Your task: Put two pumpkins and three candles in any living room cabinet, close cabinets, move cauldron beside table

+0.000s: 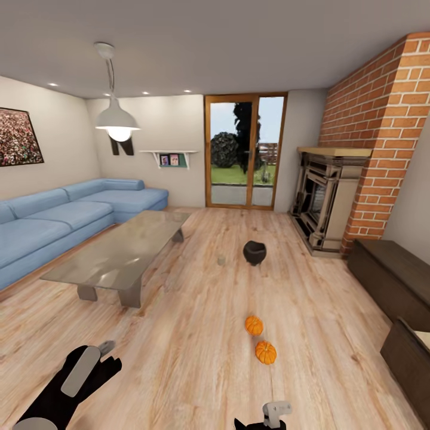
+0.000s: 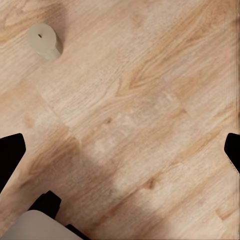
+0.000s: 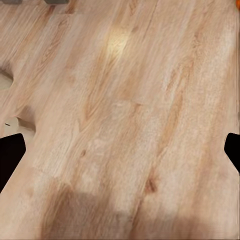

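Note:
Two orange pumpkins (image 1: 254, 325) (image 1: 266, 352) sit close together on the wood floor ahead of me. Farther on stands the black cauldron (image 1: 254, 252), with a small pale candle (image 1: 221, 260) on the floor to its left. The glass-topped table (image 1: 113, 263) is at the left. The dark-brown cabinet (image 1: 391, 278) runs along the right wall. My left gripper (image 1: 95, 361) hangs low at the left, open above bare floor (image 2: 120, 150), with a beige candle (image 2: 45, 41) ahead of it. My right gripper (image 1: 273, 413) is open over bare floor (image 3: 120, 150).
A blue corner sofa (image 1: 65, 215) lines the left wall behind the table. A stone fireplace (image 1: 325, 200) under a brick chimney stands at the back right, beside glass doors (image 1: 245, 152). Another dark unit (image 1: 412, 358) with a pale inside sits at the near right.

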`<state>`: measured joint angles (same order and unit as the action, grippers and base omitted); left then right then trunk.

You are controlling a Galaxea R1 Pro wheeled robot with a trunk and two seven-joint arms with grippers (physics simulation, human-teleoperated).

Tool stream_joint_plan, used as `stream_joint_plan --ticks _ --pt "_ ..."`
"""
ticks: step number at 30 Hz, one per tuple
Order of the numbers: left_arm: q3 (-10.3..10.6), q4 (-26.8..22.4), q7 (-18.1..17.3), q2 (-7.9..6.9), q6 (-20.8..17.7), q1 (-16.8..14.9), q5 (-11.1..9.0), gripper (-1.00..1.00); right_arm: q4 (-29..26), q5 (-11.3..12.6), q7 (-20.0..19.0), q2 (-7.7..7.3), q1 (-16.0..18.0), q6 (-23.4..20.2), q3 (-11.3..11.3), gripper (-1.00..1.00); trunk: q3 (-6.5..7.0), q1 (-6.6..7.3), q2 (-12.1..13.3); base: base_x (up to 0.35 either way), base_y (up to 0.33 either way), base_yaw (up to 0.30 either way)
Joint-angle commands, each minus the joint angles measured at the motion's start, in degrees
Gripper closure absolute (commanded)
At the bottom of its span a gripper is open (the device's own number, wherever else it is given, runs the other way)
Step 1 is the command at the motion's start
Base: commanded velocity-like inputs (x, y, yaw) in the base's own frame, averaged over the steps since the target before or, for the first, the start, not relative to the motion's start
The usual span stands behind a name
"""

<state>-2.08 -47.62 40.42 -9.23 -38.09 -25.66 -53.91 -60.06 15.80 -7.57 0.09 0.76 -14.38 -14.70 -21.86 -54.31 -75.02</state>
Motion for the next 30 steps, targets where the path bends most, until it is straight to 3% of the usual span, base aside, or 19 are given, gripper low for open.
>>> stream_joint_plan --ticks 1,9,15,30 --pt "0.0 -0.1 0.5 0.0 -0.1 -0.1 -0.6 -1.0 -0.1 0.4 -0.1 0.0 0.0 -0.3 0.0 -1.0 -0.07 -0.03 0.0 0.244 -0.234 0.0" --pt "0.0 -0.1 0.5 0.0 -0.1 0.0 -0.6 -1.0 0.0 0.4 -0.2 0.0 0.0 -0.1 0.0 -1.0 0.11 -0.03 0.0 0.213 -0.176 -0.112" --pt "0.0 -0.1 0.5 0.0 -0.1 0.0 -0.6 -1.0 0.0 0.4 -0.3 0.0 0.0 -0.1 0.0 -1.0 0.26 -0.03 0.0 0.169 -0.002 -0.142" --pt "0.0 -0.1 0.5 0.0 -0.1 0.0 -0.6 -1.0 -0.7 0.7 -0.4 0.0 0.0 -0.1 0.0 -1.0 0.27 -0.03 0.0 0.12 0.021 -0.006"
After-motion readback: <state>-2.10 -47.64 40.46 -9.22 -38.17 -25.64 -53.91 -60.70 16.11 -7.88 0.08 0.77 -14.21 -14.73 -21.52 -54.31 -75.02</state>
